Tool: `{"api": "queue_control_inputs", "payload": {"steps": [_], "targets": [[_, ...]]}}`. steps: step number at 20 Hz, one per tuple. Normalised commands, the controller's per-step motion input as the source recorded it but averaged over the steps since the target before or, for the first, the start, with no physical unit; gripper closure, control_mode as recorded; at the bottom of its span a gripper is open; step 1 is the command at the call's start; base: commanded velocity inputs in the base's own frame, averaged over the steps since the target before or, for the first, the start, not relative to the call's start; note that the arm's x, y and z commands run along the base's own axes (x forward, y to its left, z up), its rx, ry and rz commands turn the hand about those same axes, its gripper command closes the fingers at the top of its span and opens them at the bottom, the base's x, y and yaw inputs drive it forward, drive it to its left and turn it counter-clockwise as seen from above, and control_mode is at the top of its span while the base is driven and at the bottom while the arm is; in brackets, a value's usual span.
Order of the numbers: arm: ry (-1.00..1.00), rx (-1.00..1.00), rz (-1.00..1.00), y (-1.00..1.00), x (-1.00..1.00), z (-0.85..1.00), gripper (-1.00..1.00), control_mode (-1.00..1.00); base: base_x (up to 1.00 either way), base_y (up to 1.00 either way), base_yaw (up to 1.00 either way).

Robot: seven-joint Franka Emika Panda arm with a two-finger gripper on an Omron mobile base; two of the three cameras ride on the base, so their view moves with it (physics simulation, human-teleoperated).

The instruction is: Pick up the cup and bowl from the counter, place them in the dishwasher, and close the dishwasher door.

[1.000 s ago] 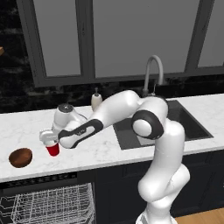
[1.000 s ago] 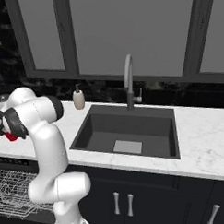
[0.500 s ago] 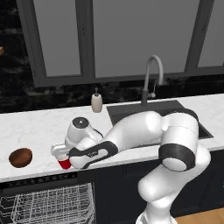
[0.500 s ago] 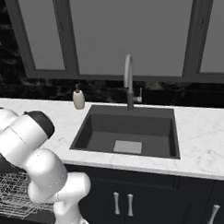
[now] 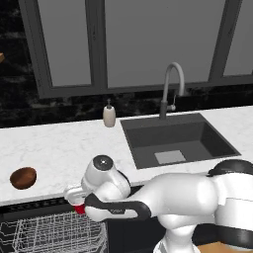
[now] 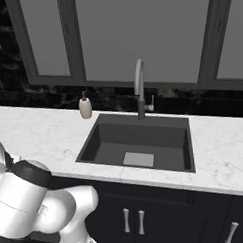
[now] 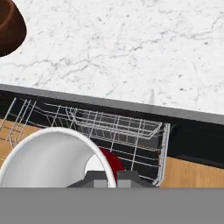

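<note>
My gripper (image 5: 75,197) is shut on the red cup (image 5: 79,209), holding it just past the front edge of the counter (image 5: 54,148), over the open dishwasher (image 5: 34,205) and its white wire rack (image 5: 54,234). In the hand view the cup's white inside (image 7: 52,159) and a bit of its red side (image 7: 113,162) sit close in front of the gripper (image 7: 106,178), with the rack (image 7: 109,127) below. The dark brown bowl (image 5: 23,178) rests on the counter at the left, its edge at the hand view's top left corner (image 7: 9,26). The dishwasher door is folded down open under the rack.
A beige soap dispenser (image 5: 109,116) stands at the back of the counter beside the dark sink (image 5: 175,141) with its curved faucet (image 5: 170,89). Dark cabinets (image 6: 133,220) run under the counter right of the arm. Wood floor (image 7: 192,173) shows beside the rack.
The arm has carried the cup off the counter, forward and down past its front edge to above the dishwasher rack. The bowl has stayed put.
</note>
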Motion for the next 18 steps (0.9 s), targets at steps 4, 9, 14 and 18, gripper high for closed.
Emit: {"api": "queue_control_inputs", "payload": {"steps": [4,9,14,18], "targets": [[0.19,-0.24,0.0,0.3,-0.51,0.0,1.0,-1.0,0.0,0.0,0.0],[0.18,-0.19,-0.04,0.09,-0.18,0.0,1.0,-1.0,0.0,0.0,0.0],[0.03,-0.04,-0.03,0.01,0.0,-0.03,1.0,-1.0,0.0,0.0,0.0],[0.0,0.0,-0.04,0.0,-0.11,-0.44,1.0,-1.0,0.0,0.0,0.0]]}}
